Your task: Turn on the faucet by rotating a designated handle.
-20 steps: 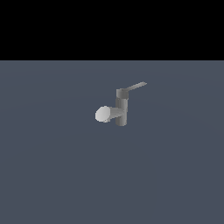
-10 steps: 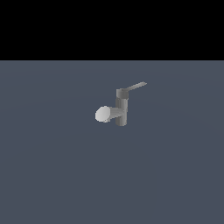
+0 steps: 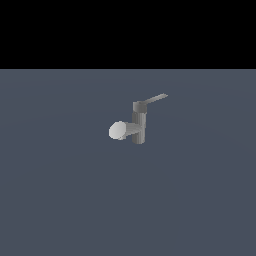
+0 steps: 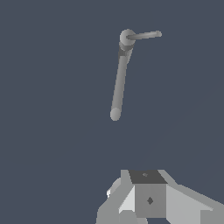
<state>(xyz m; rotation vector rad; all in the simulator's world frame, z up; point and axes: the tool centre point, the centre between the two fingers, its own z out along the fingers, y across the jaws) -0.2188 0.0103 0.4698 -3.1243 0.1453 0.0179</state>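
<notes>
though unseen outside, pincer [image 4: 148, 205] wrist-visible

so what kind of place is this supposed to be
Most likely a bare simulator test scene, not a real room: a lone grey faucet with its handle stands on a flat, featureless slate floor under a black void.

Gripper [image 4: 148, 201] cut off by the wrist view's edge; fingertips out of frame, so whether the jaws are apart or closed can't be told. Arm and gripper don't appear in the exterior view. Well ahead of the gripper, faucet [image 4: 119, 78] base hidden behind its own body.
</notes>
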